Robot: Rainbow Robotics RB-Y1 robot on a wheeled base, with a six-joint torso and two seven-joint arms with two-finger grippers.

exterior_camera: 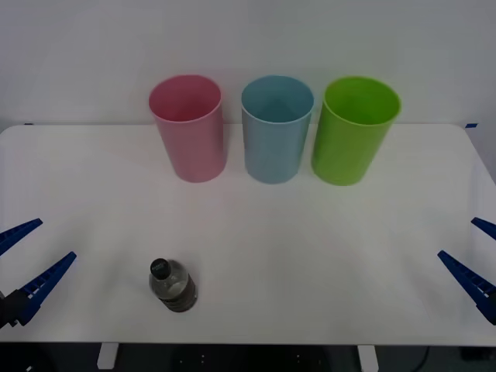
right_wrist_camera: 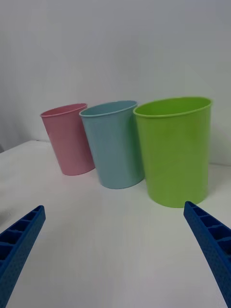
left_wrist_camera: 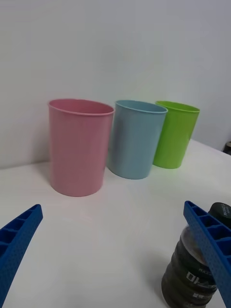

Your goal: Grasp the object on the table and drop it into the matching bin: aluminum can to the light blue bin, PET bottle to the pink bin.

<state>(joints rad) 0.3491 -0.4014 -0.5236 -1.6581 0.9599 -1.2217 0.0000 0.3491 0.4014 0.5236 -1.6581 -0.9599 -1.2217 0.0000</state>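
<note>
One small clear plastic bottle (exterior_camera: pixel 172 285) (dark cap, dark ribbed lower part) stands upright on the flat white desk (exterior_camera: pixel 310 256) near its front edge, well apart from three smooth tapered plastic bins in a row at the back: pink bin (exterior_camera: pixel 188 128), light blue bin (exterior_camera: pixel 275 128), lime green bin (exterior_camera: pixel 355 129). The left hand (exterior_camera: pixel 27 260) sits near the bottle at the left edge and the right hand (exterior_camera: pixel 474 252) at the right edge, each with blue ribbed fingers spread apart, holding nothing.

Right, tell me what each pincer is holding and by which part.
Nothing is held. The left pincer and right pincer are open at the table's near edge; the bottle stands free.
</note>
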